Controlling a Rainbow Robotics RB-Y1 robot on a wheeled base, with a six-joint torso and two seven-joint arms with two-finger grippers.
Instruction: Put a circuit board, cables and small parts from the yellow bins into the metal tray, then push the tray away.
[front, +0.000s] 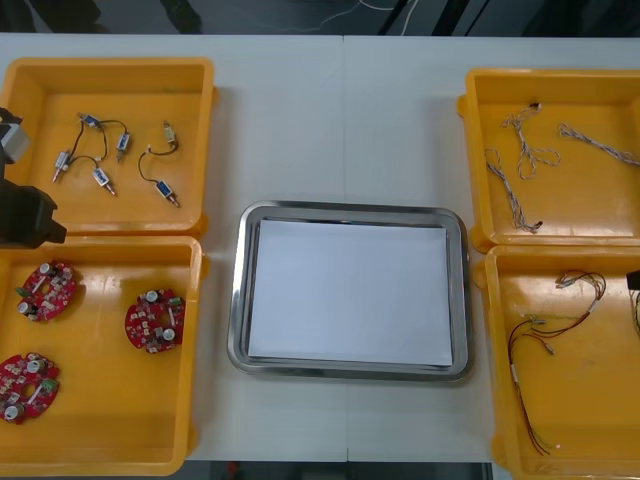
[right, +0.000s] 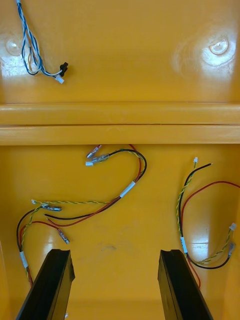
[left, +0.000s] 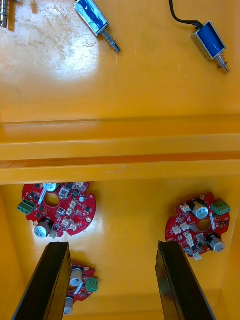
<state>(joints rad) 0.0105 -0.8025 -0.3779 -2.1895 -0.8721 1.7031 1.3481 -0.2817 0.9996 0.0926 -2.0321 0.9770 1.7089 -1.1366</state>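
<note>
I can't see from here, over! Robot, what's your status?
Left gripper over boards, jaws open. Right gripper over cables, jaws open. Tray empty, nothing in the way.

Bright, even light from above; white glare spots on the yellow bins (right: 220, 47); metal tray (front: 350, 209) rim gleams

Round red circuit boards (front: 155, 321), cables (right: 128, 189) and small metal parts (left: 207, 41) are held in yellow bins (front: 110, 66); the white-lined metal tray (front: 350, 210) is set between them.
</note>
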